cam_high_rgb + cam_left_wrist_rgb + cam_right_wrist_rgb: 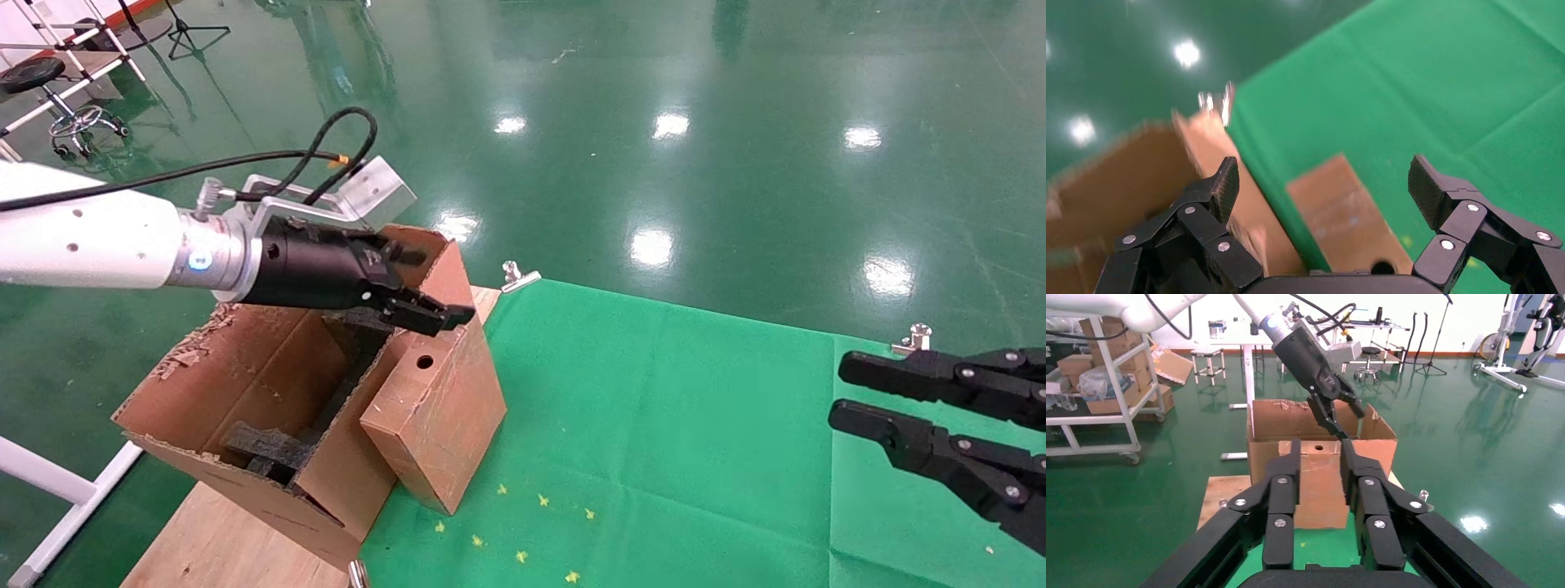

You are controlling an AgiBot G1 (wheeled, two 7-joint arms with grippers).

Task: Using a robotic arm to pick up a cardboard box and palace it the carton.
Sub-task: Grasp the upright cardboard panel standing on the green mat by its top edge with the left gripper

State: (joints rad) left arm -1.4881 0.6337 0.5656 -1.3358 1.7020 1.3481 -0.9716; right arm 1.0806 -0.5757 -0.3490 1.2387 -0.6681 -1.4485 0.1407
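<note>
The small brown cardboard box stands on the green cloth, leaning against the carton's right side, with a round hole in its top face. The large carton has torn flaps and black foam inside. My left gripper is open and empty, hovering just above the box top and the carton's upright flap. In the left wrist view my left gripper has its fingers spread wide over the box. My right gripper is only partly open and empty at the far right. In the right wrist view it faces the box.
The green cloth covers a wooden table and is held by metal clips. Small yellow marks lie in front of the box. A shiny green floor surrounds the table, with a stool far left.
</note>
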